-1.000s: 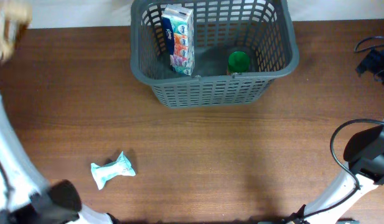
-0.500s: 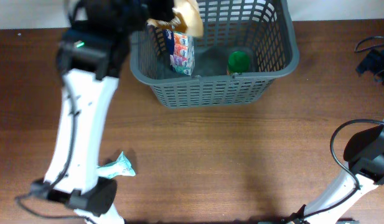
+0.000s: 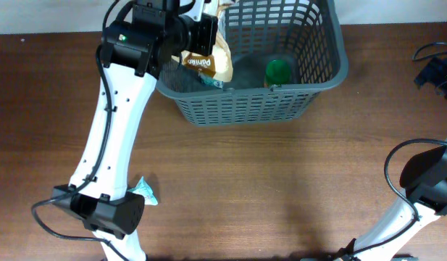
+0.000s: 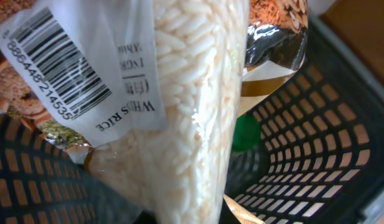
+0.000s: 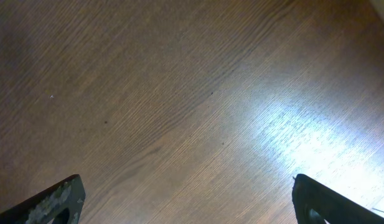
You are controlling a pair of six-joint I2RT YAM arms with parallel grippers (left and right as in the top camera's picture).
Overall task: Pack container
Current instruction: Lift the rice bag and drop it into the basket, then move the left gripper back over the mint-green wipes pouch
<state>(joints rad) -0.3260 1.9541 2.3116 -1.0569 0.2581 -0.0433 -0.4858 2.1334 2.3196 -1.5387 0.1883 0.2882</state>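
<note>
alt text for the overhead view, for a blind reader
The left gripper holds a rice bag over the left end of a dark grey basket on a wooden table. A green-lidded jar sits inside; a small pale packet lies near the arm's base.

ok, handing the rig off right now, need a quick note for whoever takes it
Grippers: the left gripper is shut on the rice bag, which hangs over the left end of the basket. Its jaws are closed on the bag. The right gripper is open and empty over the bare table.
Done: the green-lidded jar sits inside the basket.
To do: release the rice bag into the basket, then probably fetch the teal-and-white packet lying on the table by the left arm's base.
</note>
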